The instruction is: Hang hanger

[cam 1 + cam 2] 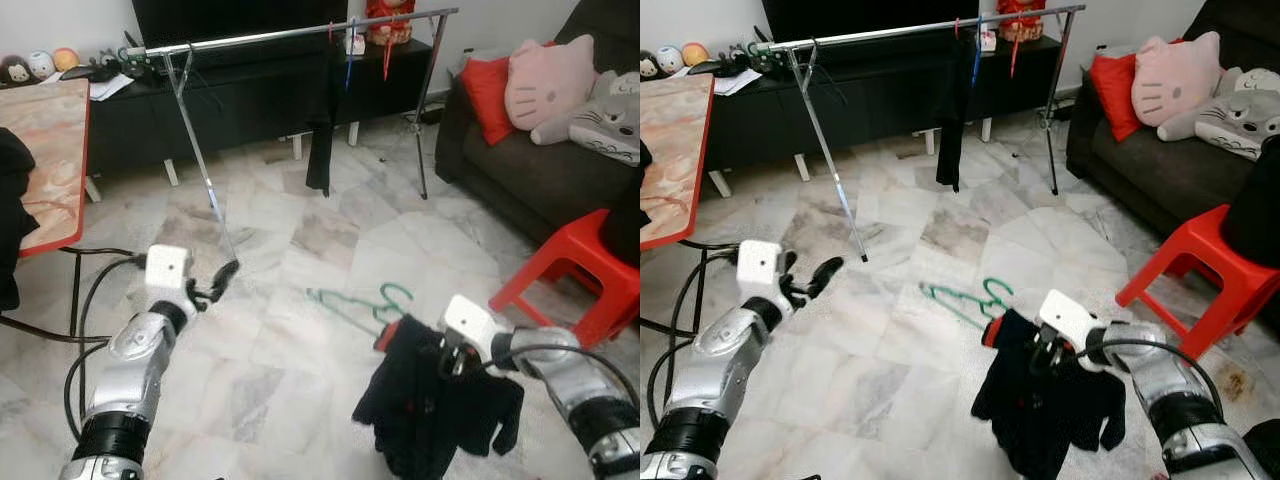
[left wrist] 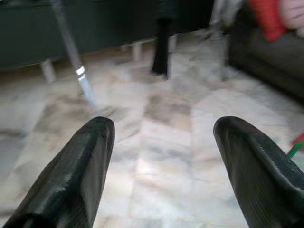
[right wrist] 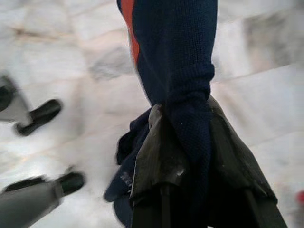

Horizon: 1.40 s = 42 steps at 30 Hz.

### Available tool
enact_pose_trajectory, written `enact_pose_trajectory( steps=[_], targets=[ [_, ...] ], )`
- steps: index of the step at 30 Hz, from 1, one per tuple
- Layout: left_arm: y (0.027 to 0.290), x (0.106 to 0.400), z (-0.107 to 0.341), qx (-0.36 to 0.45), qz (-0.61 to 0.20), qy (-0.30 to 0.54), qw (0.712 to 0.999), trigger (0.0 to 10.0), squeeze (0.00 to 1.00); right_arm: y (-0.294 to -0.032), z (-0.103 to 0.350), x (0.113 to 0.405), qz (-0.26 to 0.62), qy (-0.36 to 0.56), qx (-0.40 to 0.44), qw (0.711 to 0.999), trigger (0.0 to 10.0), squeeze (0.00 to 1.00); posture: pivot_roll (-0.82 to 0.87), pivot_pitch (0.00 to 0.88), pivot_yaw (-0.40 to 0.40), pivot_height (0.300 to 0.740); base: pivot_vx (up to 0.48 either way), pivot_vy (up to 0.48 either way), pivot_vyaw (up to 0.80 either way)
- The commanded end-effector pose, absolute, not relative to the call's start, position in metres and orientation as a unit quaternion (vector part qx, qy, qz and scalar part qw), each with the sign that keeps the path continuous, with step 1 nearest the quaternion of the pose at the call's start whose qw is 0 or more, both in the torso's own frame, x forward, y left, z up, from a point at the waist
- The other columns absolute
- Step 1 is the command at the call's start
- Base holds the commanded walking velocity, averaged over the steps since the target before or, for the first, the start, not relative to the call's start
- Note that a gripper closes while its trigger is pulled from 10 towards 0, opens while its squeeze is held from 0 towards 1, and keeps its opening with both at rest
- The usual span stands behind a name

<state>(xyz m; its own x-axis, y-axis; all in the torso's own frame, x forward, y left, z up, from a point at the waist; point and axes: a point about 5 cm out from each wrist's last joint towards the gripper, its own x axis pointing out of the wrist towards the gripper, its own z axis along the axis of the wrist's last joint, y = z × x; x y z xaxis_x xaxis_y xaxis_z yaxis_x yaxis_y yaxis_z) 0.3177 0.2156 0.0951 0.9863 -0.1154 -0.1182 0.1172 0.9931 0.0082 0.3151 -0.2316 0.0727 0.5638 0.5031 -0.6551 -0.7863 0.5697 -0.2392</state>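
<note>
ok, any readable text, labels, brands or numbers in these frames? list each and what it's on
None can be read.
Papers on the TV console: any print too small to read.
Small tag hanging from the clothes rail: blurred, nothing legible.
Dark sweater held in the right gripper: no label or print in view.
Pink cat-face cushion and grey plush on the sofa: faces, no lettering.

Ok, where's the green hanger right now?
The green hanger is held up off the marble floor, ahead of the robot and slightly right, just beyond the dark sweater held in the right gripper, left of the red stool.
</note>
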Motion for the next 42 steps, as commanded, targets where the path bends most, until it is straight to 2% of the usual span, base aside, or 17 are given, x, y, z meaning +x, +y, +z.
enact_pose_trajectory(
  steps=[1, 5, 10, 11, 12, 13, 14, 25, 34, 42],
  targets=[
    [0.215, 0.313, 0.082, 0.008, -0.045, 0.081, 0.996, 10.0, 0.00, -0.227, 0.085, 0.325, 0.377, 0.238, -0.279, 0.851, 0.0, 0.00, -0.05, 0.000, -0.020, 0.740, 0.000, 0.000, 0.00],
    [0.215, 0.303, 0.056, 0.014, -0.020, 0.137, 0.990, 10.0, 0.00, -0.210, 0.105, 0.341, 0.383, 0.194, -0.292, 0.854, 0.0, 0.00, -0.05, 0.000, -0.016, 0.740, 0.000, 0.000, 0.00],
    [0.219, 0.289, 0.029, 0.008, 0.002, 0.188, 0.982, 10.0, 0.00, -0.192, 0.125, 0.351, 0.411, 0.157, -0.307, 0.844, 0.0, 0.00, -0.05, 0.000, -0.022, 0.740, 0.000, 0.000, 0.00],
    [0.216, 0.283, 0.018, 0.000, -0.005, 0.212, 0.977, 10.0, 0.00, -0.183, 0.135, 0.353, 0.442, 0.138, -0.304, 0.832, 4.0, 0.00, -0.05, 0.000, -0.024, 0.740, 0.000, 0.000, 0.00],
    [0.215, 0.281, 0.015, -0.003, -0.007, 0.217, 0.976, 10.0, 0.00, -0.180, 0.138, 0.353, 0.451, 0.133, -0.304, 0.829, 4.0, 0.00, -0.05, 0.000, -0.024, 0.740, 0.000, 0.000, 0.00],
    [0.214, 0.280, 0.014, -0.008, -0.007, 0.215, 0.977, 10.0, 0.00, -0.178, 0.141, 0.353, 0.462, 0.129, -0.300, 0.825, 9.2, 0.00, -0.05, 0.000, -0.024, 0.740, 0.000, 0.000, 0.00],
    [0.212, 0.280, 0.013, -0.021, -0.005, 0.209, 0.978, 10.0, 0.00, -0.174, 0.143, 0.352, 0.481, 0.128, -0.300, 0.814, 10.0, 0.00, -0.05, 0.000, -0.024, 0.740, 0.000, 0.000, 0.00],
    [0.187, 0.277, 0.003, -0.116, -0.039, 0.198, 0.973, 10.0, 0.00, -0.177, 0.166, 0.346, 0.560, 0.133, -0.339, 0.745, 10.0, 0.00, -0.07, 0.000, -0.045, 0.740, 0.000, 0.000, 0.00],
    [0.164, 0.264, -0.008, -0.123, -0.164, 0.228, 0.952, 10.0, 0.00, -0.160, 0.182, 0.354, 0.570, 0.096, -0.339, 0.742, 10.0, 0.00, -0.06, 0.000, -0.060, 0.740, 0.000, 0.000, 0.00],
    [0.153, 0.268, 0.007, -0.094, -0.254, 0.191, 0.943, 10.0, 0.00, -0.140, 0.185, 0.355, 0.580, 0.064, -0.322, 0.746, 10.0, 0.00, -0.05, 0.000, -0.076, 0.740, 0.000, 0.000, 0.00]
  ],
)
